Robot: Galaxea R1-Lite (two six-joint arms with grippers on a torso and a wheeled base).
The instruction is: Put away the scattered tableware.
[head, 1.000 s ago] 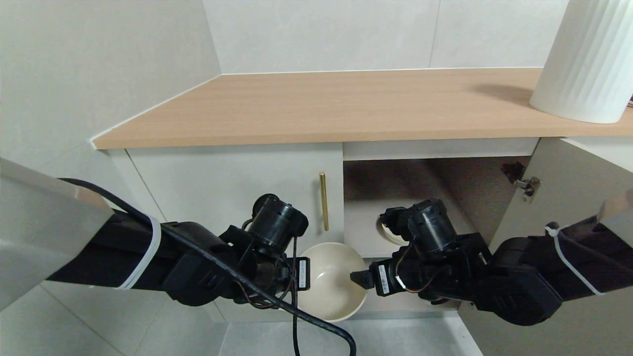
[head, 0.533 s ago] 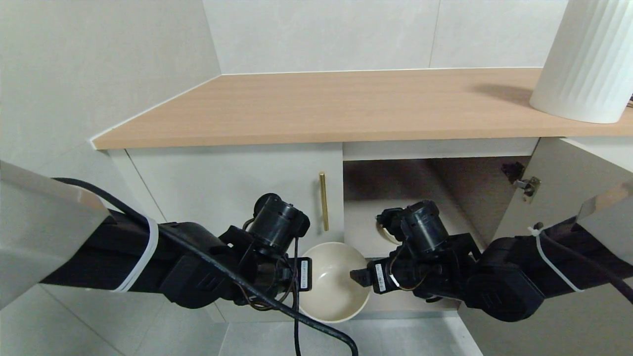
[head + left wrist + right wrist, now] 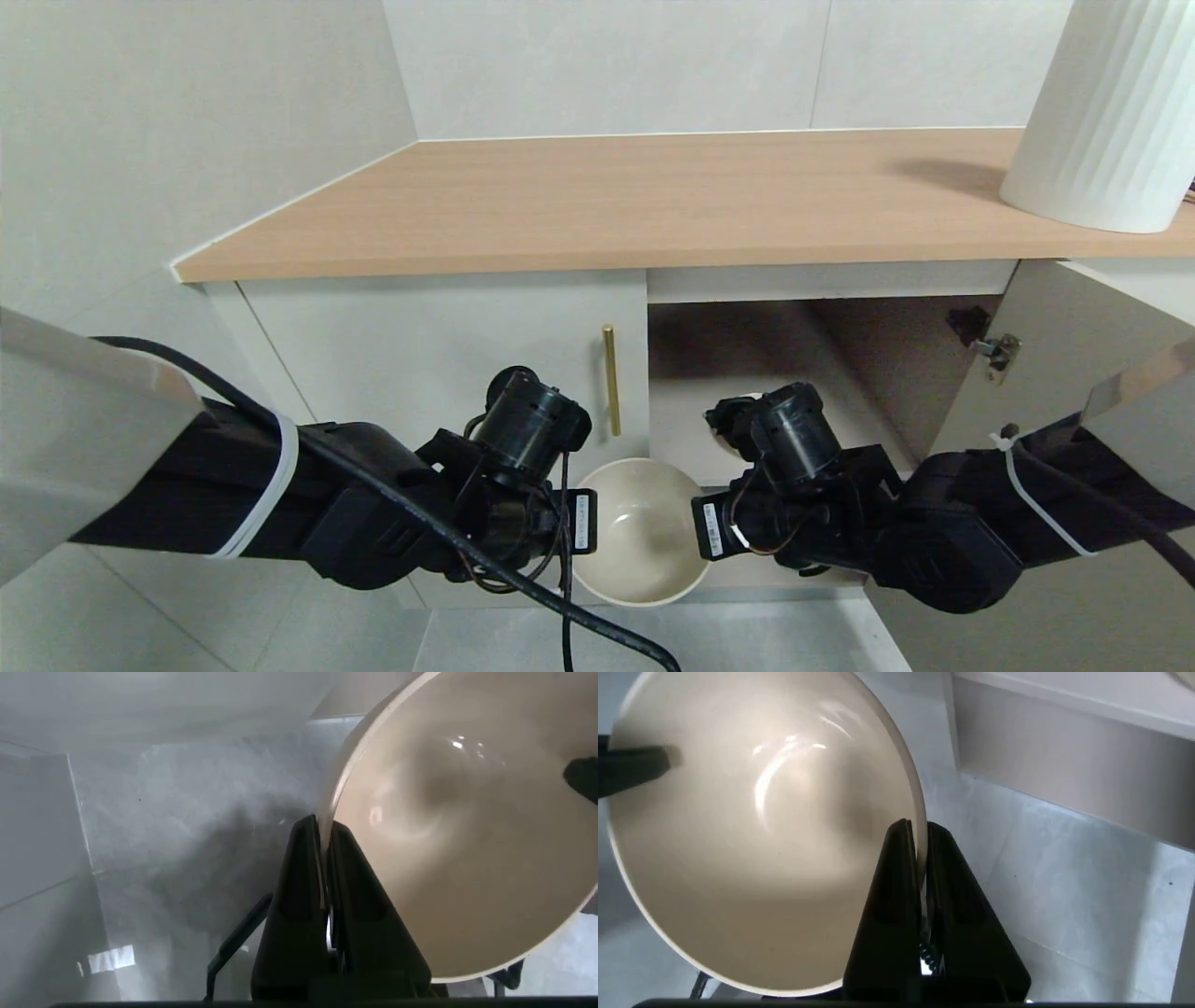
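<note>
Where the cabinet [image 3: 822, 280] changes from its closed door [image 3: 439, 345] to its open compartment [image 3: 775, 364], the cream bowl [image 3: 639, 532] is held just in front of the cabinet's lower edge. It is above the floor tiles [image 3: 653, 644] and outside the compartment, with its mouth facing up.

Left gripper [image 3: 581, 523]: positioned in front of the cabinet's closed door. Its fingers are drawn into a narrow pinch on the bowl's rim, one inside the wall and one outside; the left wrist view confirms the rim is clamped between them.

Right gripper [image 3: 702, 527]: positioned in front of the cabinet's open compartment. It is likewise pinched tight on the opposite side of the rim, which is wedged between its two fingers in the right wrist view.

A brass handle [image 3: 610, 378] runs upright along the closed door's edge, next to the compartment. The cabinet's right door [image 3: 1074, 373] stands swung open, its hinge [image 3: 997, 353] exposed. A wooden countertop [image 3: 607, 196] caps the cabinet, and a white ribbed container [image 3: 1111, 121] stands on it above the open door's side
</note>
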